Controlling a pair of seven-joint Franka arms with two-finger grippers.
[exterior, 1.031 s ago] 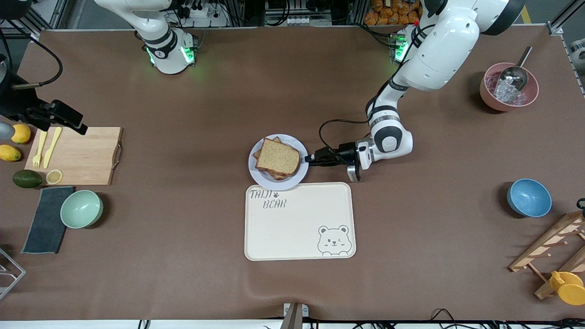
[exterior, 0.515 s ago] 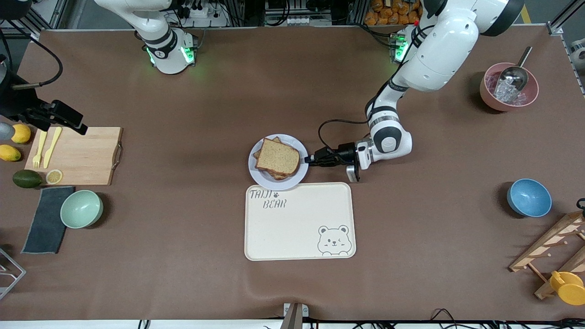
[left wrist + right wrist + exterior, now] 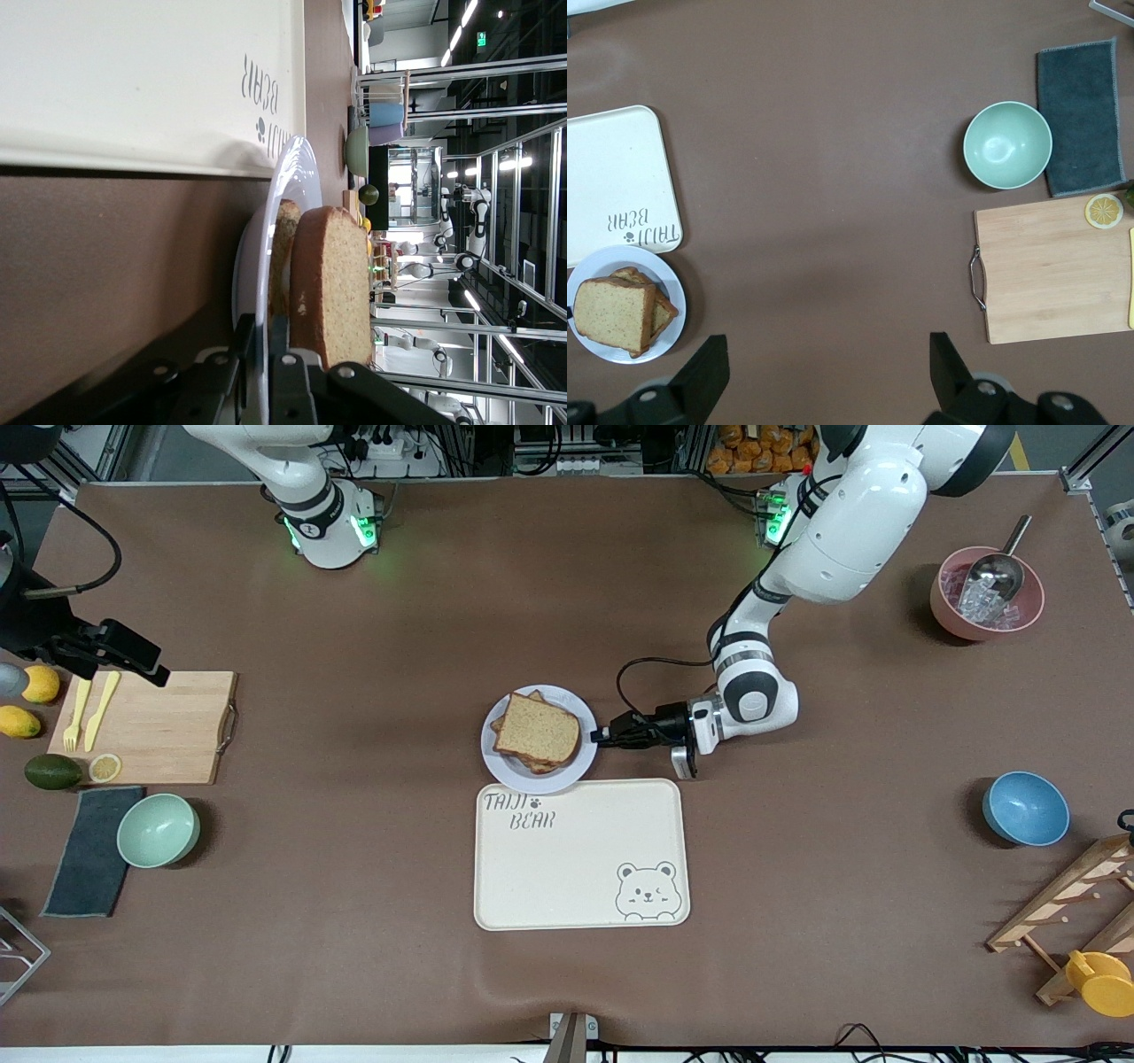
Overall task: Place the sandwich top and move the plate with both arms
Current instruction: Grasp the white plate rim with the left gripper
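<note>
Here, reading the front view from the right arm's end of the table toward the left arm's: the right gripper [image 3: 133, 657] hangs high over the wooden cutting board [image 3: 164, 728], its fingers [image 3: 700, 376] spread wide with nothing between them, the arm waiting. On and beside the board lie a yellow fork and knife [image 3: 89, 710], a lemon slice [image 3: 105, 766], an avocado [image 3: 52, 771] and two lemons [image 3: 29, 701]; a mint-green bowl [image 3: 159, 830] and a dark cloth [image 3: 90, 851] sit nearer the camera. At mid-table the plate [image 3: 496, 757] rests just beside the cream bear tray [image 3: 580, 854], farther from the camera than it, its rim at the tray's edge. The sandwich top [image 3: 538, 730] lies flat on the stack of bread on the plate. The left gripper [image 3: 602, 735] reaches in low and level from the left arm's end; in the left wrist view its fingers [image 3: 285, 372] stand narrow, one above and one below the plate's rim, pinching it. Toward the left arm's end stand a pink bowl with a metal scoop [image 3: 986, 593], a blue bowl [image 3: 1026, 808] and a wooden rack [image 3: 1067, 908]
</note>
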